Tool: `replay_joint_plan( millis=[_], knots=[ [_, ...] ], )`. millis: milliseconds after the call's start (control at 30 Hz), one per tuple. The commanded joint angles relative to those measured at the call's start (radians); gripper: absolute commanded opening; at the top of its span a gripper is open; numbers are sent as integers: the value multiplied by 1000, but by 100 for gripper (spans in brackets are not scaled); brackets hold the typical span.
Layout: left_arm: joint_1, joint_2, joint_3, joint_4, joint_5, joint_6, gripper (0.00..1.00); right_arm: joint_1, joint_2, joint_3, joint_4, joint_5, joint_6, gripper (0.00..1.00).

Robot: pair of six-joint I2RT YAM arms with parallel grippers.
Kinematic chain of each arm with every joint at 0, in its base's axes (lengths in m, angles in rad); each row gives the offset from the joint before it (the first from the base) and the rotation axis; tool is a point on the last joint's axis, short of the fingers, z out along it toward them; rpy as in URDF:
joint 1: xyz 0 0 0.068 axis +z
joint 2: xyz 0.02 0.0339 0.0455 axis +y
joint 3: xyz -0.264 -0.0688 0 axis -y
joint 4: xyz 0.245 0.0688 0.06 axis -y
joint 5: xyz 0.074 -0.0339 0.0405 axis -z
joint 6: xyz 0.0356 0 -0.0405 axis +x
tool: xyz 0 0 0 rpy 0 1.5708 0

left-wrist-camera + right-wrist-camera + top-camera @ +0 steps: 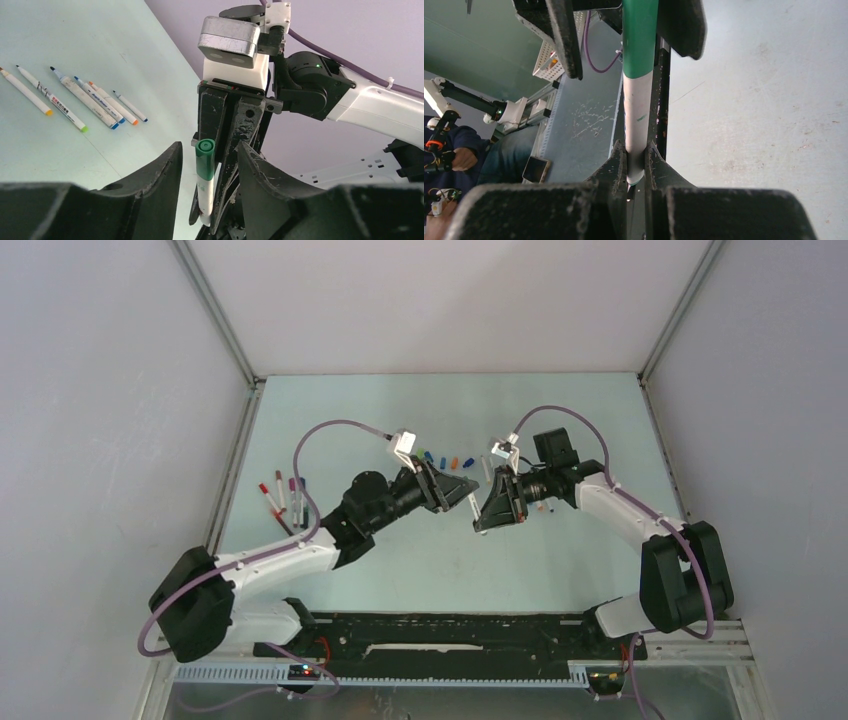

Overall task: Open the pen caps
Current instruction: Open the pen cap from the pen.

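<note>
Pinching the pen's white barrel (638,110) in the right gripper (636,156), shut tight on it near the tail end. Straddling the green cap (205,161) with the left gripper (458,490), roughly half open and gripping nothing yet, with a gap showing on both sides of the cap in the left wrist view. Holding the pen above the table (420,550), mid-scene, with the cap pointing between eleven and twelve o'clock in the top view.

Judging the step in hand to be seizing the cap for the pull. Doing it well:
- Centring the cap between the left fingers (162,185) before squeezing, to avoid a sideways shove.
- Taking the cap well along its length, clear of the seam, without pinching the barrel too.
- Pulling straight along the pen's axis between eleven and twelve o'clock, perhaps with a slight twist.
- Bracing the right arm against the tug, since the short grip risks letting the barrel slide.

Lying at ten o'clock in the left wrist view: bare-tipped pens (95,102). Lying at nine o'clock from the grippers in the top view: more pens (283,495).

Looking for brands: finding dark printing along one printed barrel (62,106) and a small green mark on the held barrel, both too small to read.
</note>
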Motion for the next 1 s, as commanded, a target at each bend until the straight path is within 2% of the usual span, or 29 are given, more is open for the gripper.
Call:
replay_joint_plan(
  millis=[0, 100, 200, 233, 367, 567, 733, 900, 967],
  knots=[
    [5, 7, 27, 49, 22, -8, 44, 6, 0, 41, -5, -22, -21, 0],
    [5, 12, 34, 44, 27, -7, 31, 8, 2, 41, -6, -19, -21, 0],
    [6, 19, 47, 43, 42, 5, 6, 10, 3, 41, -7, -14, -20, 0],
    [9, 19, 49, 49, 45, 10, 1, 10, 5, 41, -6, -13, -19, 0],
    [42, -28, 62, 45, 9, 48, 0, 11, 13, 45, -25, -16, -31, 0],
    [204, -141, 203, 7, -122, 210, 0, 84, 61, 47, -51, -9, -41, 0],
    [348, -141, 309, 12, -136, 191, 0, 125, 88, 79, -143, 36, -118, 0],
    [383, -191, 275, 9, -175, 191, 0, 125, 95, 81, -149, 65, -124, 0],
    [389, -220, 248, -8, -172, 193, 0, 124, 94, 107, -224, 127, -195, 0]
  ],
)
